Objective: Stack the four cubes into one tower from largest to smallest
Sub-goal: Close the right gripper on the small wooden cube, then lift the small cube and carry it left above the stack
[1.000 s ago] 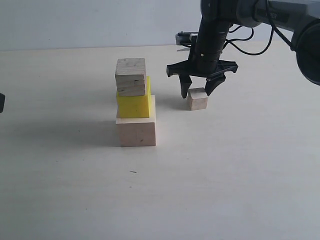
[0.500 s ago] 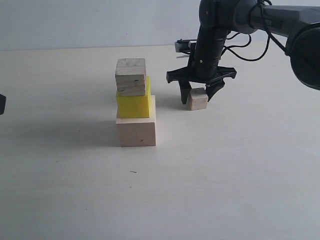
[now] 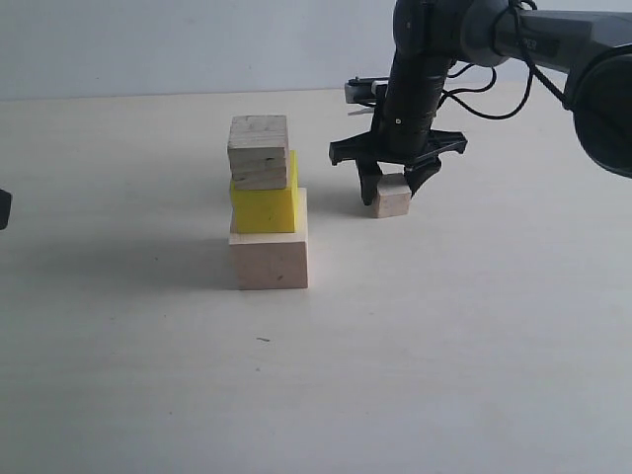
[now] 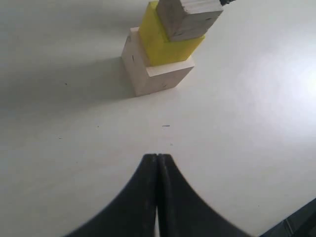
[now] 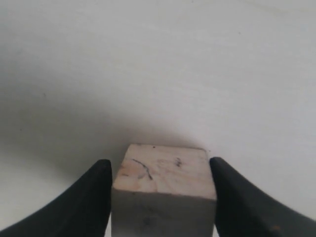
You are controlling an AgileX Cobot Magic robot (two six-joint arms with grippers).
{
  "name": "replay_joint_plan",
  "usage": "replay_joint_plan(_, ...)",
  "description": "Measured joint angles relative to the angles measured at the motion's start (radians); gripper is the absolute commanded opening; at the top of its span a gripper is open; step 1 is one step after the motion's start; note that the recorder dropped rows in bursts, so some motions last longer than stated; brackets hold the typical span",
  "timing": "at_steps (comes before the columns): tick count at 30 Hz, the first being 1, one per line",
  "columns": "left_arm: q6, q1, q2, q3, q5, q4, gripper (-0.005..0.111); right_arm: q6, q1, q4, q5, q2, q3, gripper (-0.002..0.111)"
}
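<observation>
A partial tower stands left of centre: the largest pale cube [image 3: 269,259] at the base, the yellow cube [image 3: 264,205] on it, and the grainy cracked cube [image 3: 259,151] on top. The left wrist view shows the same pale base [image 4: 158,76], yellow cube [image 4: 157,42] and grainy cube [image 4: 190,19]. The smallest pale cube [image 3: 392,200] sits on the table to the right of the stack. My right gripper [image 3: 393,196] is down around it, with a finger against each side [image 5: 161,165] of the cube [image 5: 165,173]. My left gripper [image 4: 158,157] is shut and empty, well short of the stack.
The pale tabletop [image 3: 444,346] spreads out around the stack, with a small dark speck [image 3: 263,340] in front of it. The right arm and its cables [image 3: 474,59] rise at the back right. A dark part [image 3: 3,207] shows at the left edge.
My right gripper has come down over the smallest cube and its fingers have closed in on the cube's sides. The stack and the left gripper have not moved.
</observation>
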Motion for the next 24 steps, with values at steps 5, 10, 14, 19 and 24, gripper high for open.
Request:
replay_joint_plan(5,0.000,0.000,0.000,0.000,0.002,0.000,0.000,0.000,0.000,0.000,0.000,0.000,0.000,0.043)
replay_joint_plan(10,0.000,0.000,0.000,0.000,0.002,0.000,0.000,0.000,0.000,0.000,0.000,0.005,0.000,0.042)
replay_joint_plan(14,0.000,0.000,0.000,0.000,0.002,0.000,0.000,0.000,0.000,0.000,0.002,0.009,0.000,0.030)
replay_joint_plan(19,0.000,0.000,0.000,0.000,0.002,0.000,0.000,-0.020,0.000,0.000,0.002,0.009,0.000,0.005)
replay_joint_plan(24,0.000,0.000,0.000,0.000,0.002,0.000,0.000,-0.093,0.000,0.000,0.002,-0.006,0.000,0.000)
